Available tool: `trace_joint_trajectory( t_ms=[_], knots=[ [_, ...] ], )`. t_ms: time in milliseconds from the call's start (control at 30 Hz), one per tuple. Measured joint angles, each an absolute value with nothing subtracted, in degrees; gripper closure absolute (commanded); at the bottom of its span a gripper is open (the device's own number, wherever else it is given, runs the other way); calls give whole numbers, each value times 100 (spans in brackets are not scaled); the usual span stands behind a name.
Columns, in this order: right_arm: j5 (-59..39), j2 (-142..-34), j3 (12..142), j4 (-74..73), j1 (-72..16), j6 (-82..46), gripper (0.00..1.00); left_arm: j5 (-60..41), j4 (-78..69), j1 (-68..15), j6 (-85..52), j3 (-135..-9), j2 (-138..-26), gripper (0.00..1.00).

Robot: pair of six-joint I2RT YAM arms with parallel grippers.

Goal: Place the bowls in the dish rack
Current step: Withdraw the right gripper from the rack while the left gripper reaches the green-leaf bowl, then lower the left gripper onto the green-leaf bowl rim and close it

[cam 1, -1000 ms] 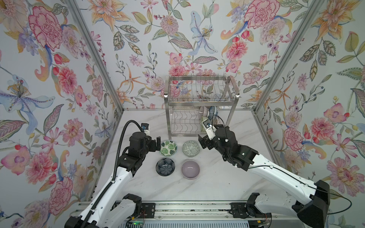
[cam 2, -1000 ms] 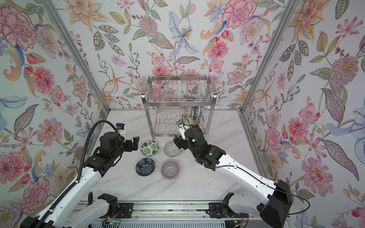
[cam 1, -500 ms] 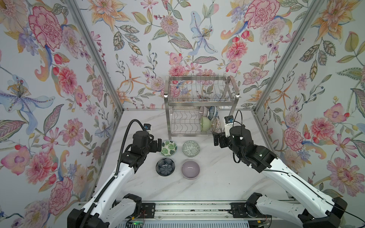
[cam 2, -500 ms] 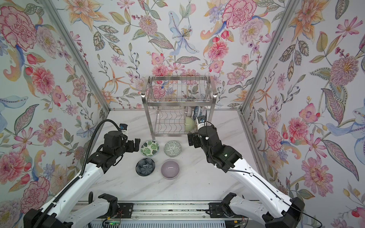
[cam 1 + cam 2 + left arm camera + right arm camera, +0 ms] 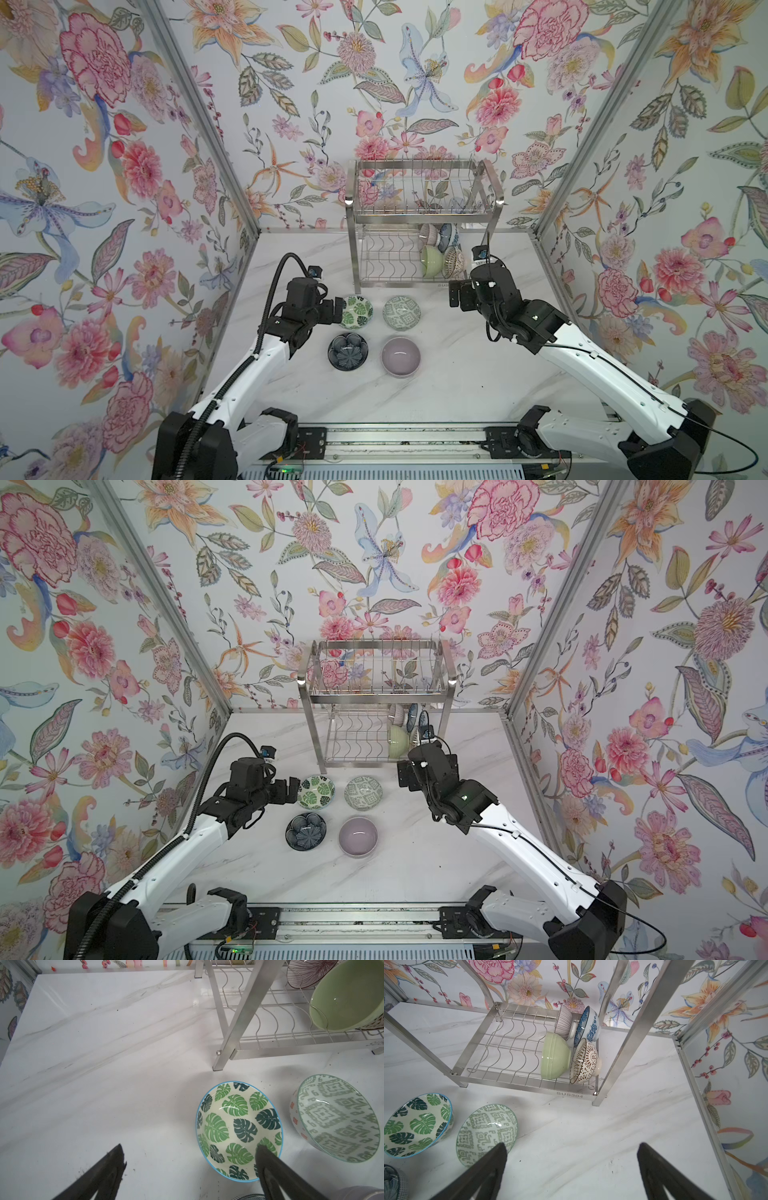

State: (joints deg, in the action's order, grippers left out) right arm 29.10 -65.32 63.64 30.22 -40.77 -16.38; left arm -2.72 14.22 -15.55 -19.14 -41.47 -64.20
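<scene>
L gripper (image 5: 190, 1148), R gripper (image 5: 571, 1147) jaws wide apart; blue floral bowl (image 5: 588, 1026) in R wrist view, not L.

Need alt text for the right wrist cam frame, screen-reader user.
Four bowls stand on edge in the dish rack: green bowl, brown lattice bowl, ribbed bowl, blue floral bowl, all at one end of its lower shelf. A leaf-print bowl and a geometric bowl sit upright on the marble table before it. The right gripper is open and empty.
</scene>
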Motion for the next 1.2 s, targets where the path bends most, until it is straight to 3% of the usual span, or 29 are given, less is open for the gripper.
trace_joint_trajectory(
  t_ms=[267, 567, 833, 1200],
  knots=[
    [2893, -6554, 6331, 3074, -3778, -1671, 1, -722, 906, -1345, -2108, -3830, -7013, 1],
    [2687, -6947, 6331, 3063, -3701, -1584, 1, -1031, 423, -1328, -2274, -3824, -7806, 12],
    [2609, -6956, 6331, 3017, -3538, -1535, 1, -1033, 246, -1323, -2383, -3828, -8204, 45],
    [2567, -7046, 6331, 2930, -3439, -1415, 1, -1210, 27, -1323, -2491, -3861, -8586, 61]
  ],
)
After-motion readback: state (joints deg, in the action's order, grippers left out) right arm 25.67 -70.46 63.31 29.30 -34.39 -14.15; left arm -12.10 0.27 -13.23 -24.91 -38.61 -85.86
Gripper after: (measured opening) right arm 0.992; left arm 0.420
